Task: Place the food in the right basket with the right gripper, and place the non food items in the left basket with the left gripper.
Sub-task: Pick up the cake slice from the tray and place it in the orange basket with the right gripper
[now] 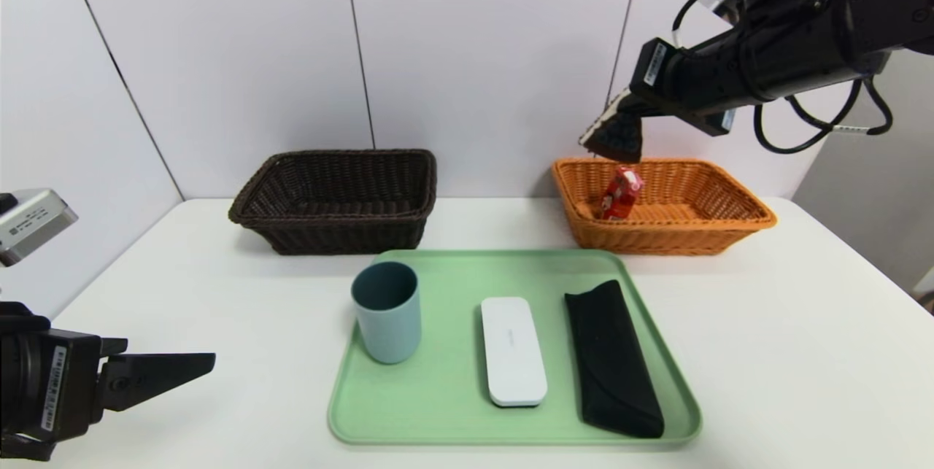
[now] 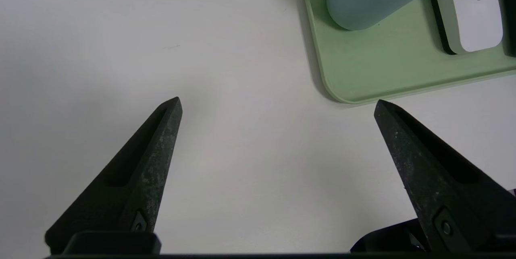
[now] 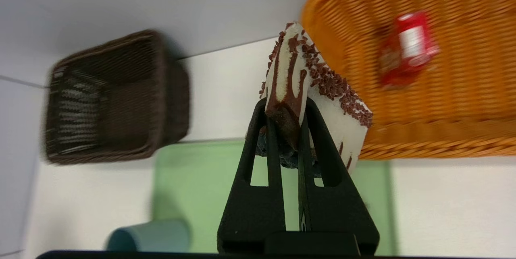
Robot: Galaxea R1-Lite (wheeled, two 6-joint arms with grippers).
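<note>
Holding the cake [image 3: 318, 90] up in the air, right gripper [image 1: 619, 135] clamped tight on the wedge, up above the near-left corner of the orange basket [image 1: 744, 217]. Gripper pinching the dark end of the slice, white side and chocolate crumbs sticking out past the tips, pretty clear in the right wrist view. Not in the basket yet, just hanging over its rim. Red carton [image 1: 621, 192] already down inside that orange basket, leaning on the left wall near the back. Brown basket [image 1: 248, 210] sitting further left at the back of the table [image 1: 803, 352], well apart from the orange one, nothing visible inside from the head view. Green tray [image 1: 452, 396] in front, between and nearer than the two baskets. On the tray, left to right: teal cup [image 1: 387, 319] standing upright, white case [image 1: 513, 351] lying flat in the middle, black pouch [image 1: 611, 359] lying flat by the right edge. All three apart from each other, none touched. Left gripper [image 2: 278, 102] parked low at the left side, fingers [image 2: 149, 170] spread wide apart, gripping nothing, hovering over bare table just off the tray's near-left corner. Cup and case peeking in at the edge of the left wrist view.
</note>
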